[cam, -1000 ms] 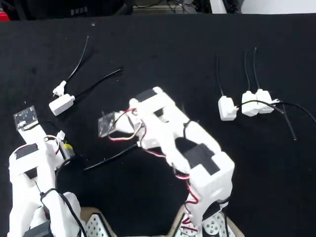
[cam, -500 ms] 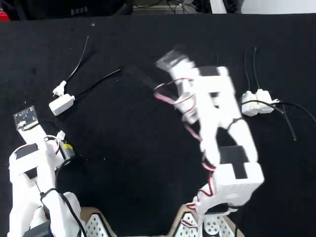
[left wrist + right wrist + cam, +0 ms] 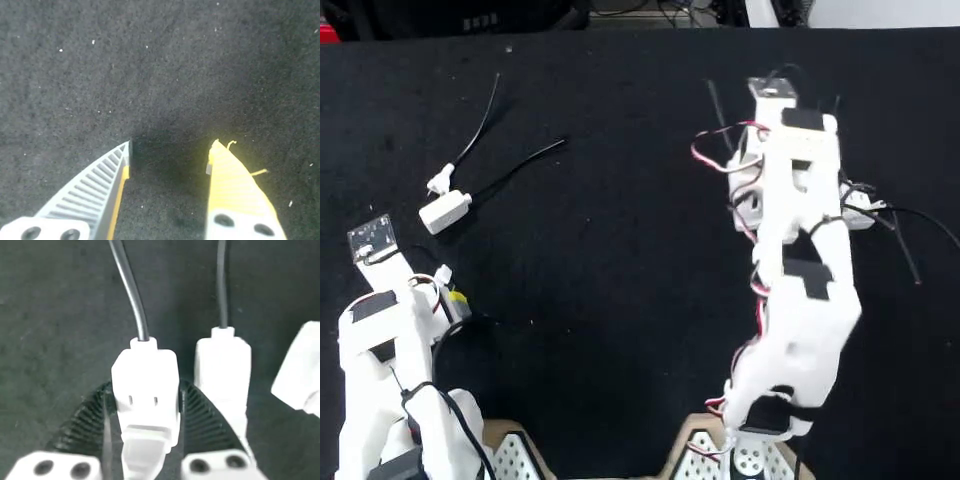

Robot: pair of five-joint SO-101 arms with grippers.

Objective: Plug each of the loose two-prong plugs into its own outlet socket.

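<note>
Plug (image 3: 145, 445) sits gripped in the right pincer (image 3: 145, 386), whose fingers are closed narrowly onto it, its nose against the outlet socket (image 3: 145, 372) toward the desk's (image 3: 620, 300) far right. Whether the prongs are in, I cannot tell. A neighbouring socket (image 3: 222, 365) lies just beside. A skewed push could shove the unanchored socket away or jam the prongs off their slots. The left pincer (image 3: 171, 143) hangs wide open and empty over bare desk, so nothing braces the socket. 1 loose pair (image 3: 445, 210) waits far left.
</note>
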